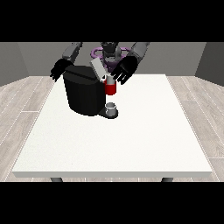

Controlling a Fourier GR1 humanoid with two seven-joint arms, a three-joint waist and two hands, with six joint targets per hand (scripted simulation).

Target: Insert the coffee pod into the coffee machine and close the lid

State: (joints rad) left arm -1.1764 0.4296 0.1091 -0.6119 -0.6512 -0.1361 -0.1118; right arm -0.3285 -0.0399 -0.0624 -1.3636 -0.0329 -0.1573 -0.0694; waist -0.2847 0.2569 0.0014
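On the large white table (131,144), toward the robot's side, you've got the black, boxy coffee machine (83,94), and everything else reads off it. Its grey lid (99,70) is tilted up at the machine's top front corner, so it's open. Just right of the machine, above its front, you see the black hand at the view's right (124,71), fingers spread and pointing down, nothing plainly held in them. At the machine's upper left corner sits the black hand at the view's left (60,70), fingers splayed and relaxed, holding nothing. There's a red thing at the machine (110,89), hanging at its front right. Below that, on the machine's dark base, stands a small grey cup-shaped thing (111,107); you can't tell if it's the pod.
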